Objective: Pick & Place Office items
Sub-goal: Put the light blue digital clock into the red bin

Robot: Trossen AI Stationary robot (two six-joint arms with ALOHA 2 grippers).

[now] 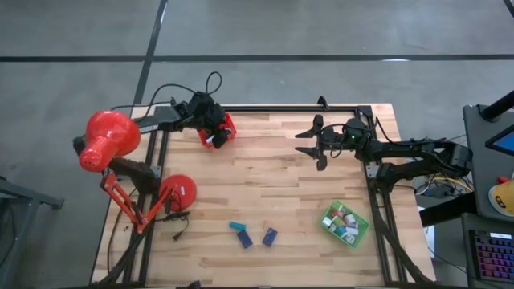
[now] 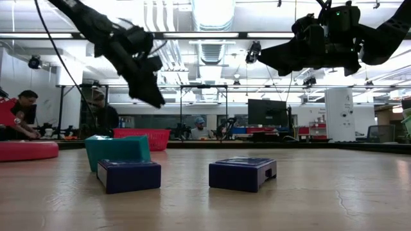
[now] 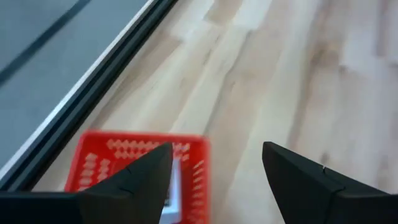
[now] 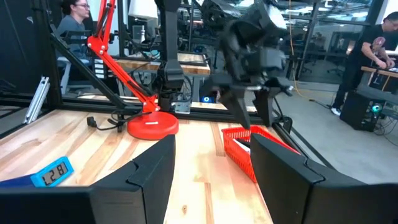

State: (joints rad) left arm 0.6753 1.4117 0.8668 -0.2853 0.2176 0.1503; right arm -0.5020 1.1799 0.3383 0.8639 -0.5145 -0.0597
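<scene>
I see the left gripper (image 1: 215, 128) hanging above the small red plastic tray (image 1: 227, 133), which sits at the far left corner of the light wooden table (image 1: 265, 172), close to the black frame rail (image 1: 273, 107) along the far edge. In the left wrist view its 2 dark fingers (image 3: 134, 180) are spread apart with nothing between them, and the tray (image 3: 99, 158) lies just below, with something white inside that I cannot identify.

The right gripper (image 1: 309, 143) is raised over the far right part of the table, well apart from every item. Its fingers (image 4: 140, 174) are also spread and hold nothing.

The office items are in 3 places, one of them the red tray. Near the front edge, in the middle, lie 3 small blocks: 1 teal block (image 1: 236, 225) and 2 navy blocks (image 1: 244, 238) (image 1: 269, 236). In the low view the teal block (image 2: 117, 149) stands just behind the left navy block (image 2: 129, 175), and the other navy block (image 2: 243, 173) lies apart from them. More pieces, white, teal and pink, fill the green plastic tray (image 1: 346, 224) near the front right edge.

The big red desk lamp (image 1: 108, 140) occupies the left edge, its round base (image 1: 178, 193) on the wood. The centre of the table, between both arms and the blocks, is bare wood with wide room for moving.
</scene>
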